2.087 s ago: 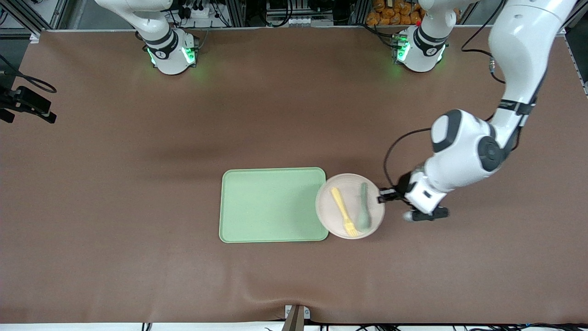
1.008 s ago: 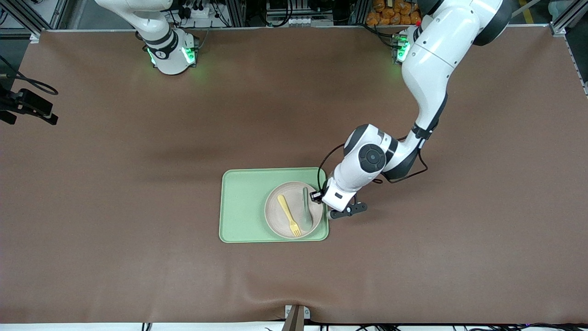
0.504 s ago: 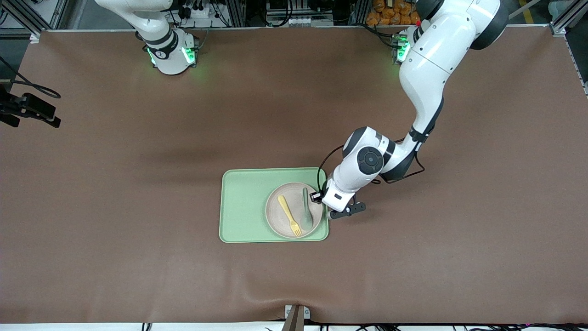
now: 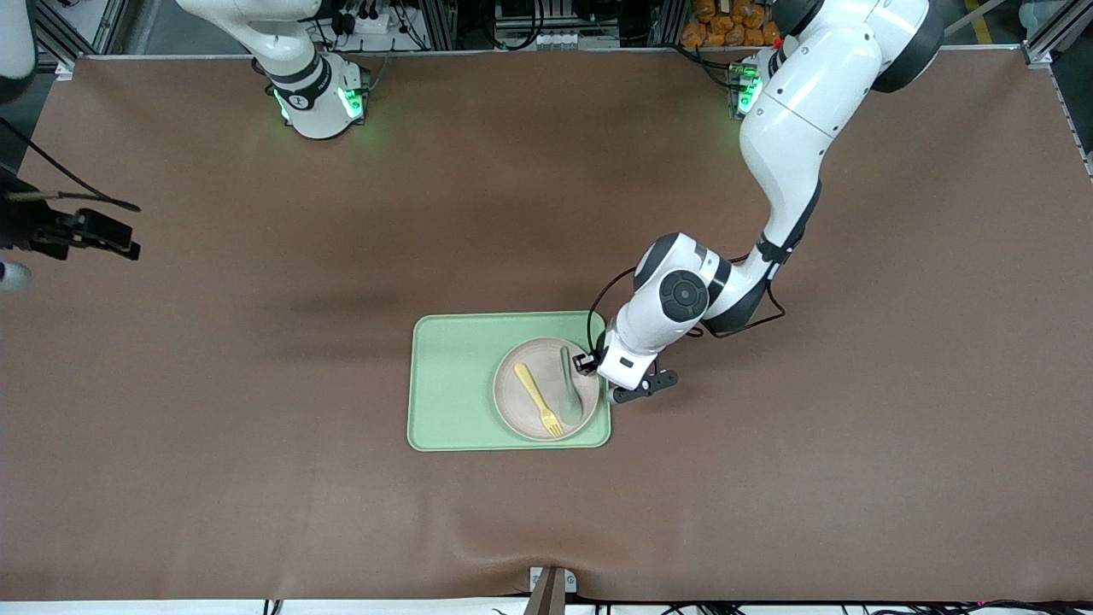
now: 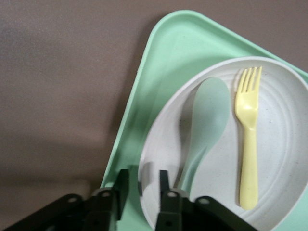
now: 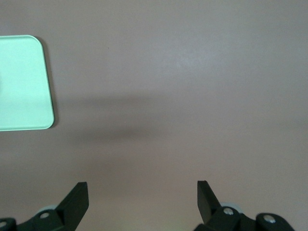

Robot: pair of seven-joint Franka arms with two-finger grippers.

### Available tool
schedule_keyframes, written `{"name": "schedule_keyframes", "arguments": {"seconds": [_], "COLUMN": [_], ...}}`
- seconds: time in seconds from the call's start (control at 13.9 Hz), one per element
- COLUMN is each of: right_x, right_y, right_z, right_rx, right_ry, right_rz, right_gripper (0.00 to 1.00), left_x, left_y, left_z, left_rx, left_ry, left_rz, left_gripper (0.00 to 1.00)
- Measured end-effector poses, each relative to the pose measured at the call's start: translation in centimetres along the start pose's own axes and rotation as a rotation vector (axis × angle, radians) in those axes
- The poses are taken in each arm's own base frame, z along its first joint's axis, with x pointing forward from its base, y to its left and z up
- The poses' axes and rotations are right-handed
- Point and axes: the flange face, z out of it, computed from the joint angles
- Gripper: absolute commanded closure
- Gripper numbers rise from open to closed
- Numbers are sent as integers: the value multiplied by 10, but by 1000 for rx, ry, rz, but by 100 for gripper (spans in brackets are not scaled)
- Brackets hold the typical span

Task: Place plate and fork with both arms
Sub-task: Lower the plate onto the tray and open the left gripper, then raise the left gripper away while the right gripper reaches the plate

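The off-white plate (image 4: pixel 519 418) lies on the pale green tray (image 4: pixel 452 380), at its end toward the left arm. The yellow fork (image 4: pixel 538 399) lies in the plate beside a pale green spoon (image 4: pixel 569 389). My left gripper (image 4: pixel 602 380) is low at the plate's rim. In the left wrist view, my left gripper (image 5: pixel 143 178) straddles the rim of the plate (image 5: pixel 284 159), slightly open, with a gap showing beside the rim. The fork (image 5: pixel 248 144) and spoon (image 5: pixel 204 120) show there too. My right gripper (image 6: pixel 142 185) is wide open and empty over bare table.
The tray (image 5: pixel 168 62) sits mid-table on a brown mat; one end of the tray (image 6: pixel 21 82) shows in the right wrist view. The right arm's hand (image 4: pixel 34 232) shows at the edge of the front view, at the right arm's end of the table.
The left arm carried the plate with fork and spoon from beside the tray onto it, and it now rests there. The right arm's hand has come further into the front view.
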Motion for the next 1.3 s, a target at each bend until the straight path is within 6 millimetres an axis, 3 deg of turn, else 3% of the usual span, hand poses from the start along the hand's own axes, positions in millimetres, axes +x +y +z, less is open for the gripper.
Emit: {"name": "schedule_keyframes", "arguments": {"seconds": [0.14, 0.29, 0.43, 0.58, 0.86, 1.08, 1.3], "right_x": [4, 6, 13, 24, 50, 66, 82], "right_y": [-7, -28, -62, -100, -190, -259, -318], "right_z": [6, 4, 3, 10, 47, 91, 120], "right_rx": [2, 1, -1, 0, 7, 20, 24], "right_ry": [-10, 4, 40, 68, 125, 168, 195], "right_rz": [-12, -47, -105, -166, -293, -381, -453], "right_gripper": [0, 0, 0, 0, 0, 0, 0], "left_x": [3, 7, 13, 26, 51, 45, 36], "left_y": [6, 16, 26, 25, -14, -40, -67], "left_z": [-12, -40, -92, -160, -284, -354, -411], "left_rx": [-13, -15, 1, 41, 157, 223, 282], "left_ry": [13, 24, 37, 84, 133, 119, 95], "left_rz": [1, 7, 15, 29, 43, 33, 59], "left_gripper": [0, 0, 0, 0, 0, 0, 0]}}
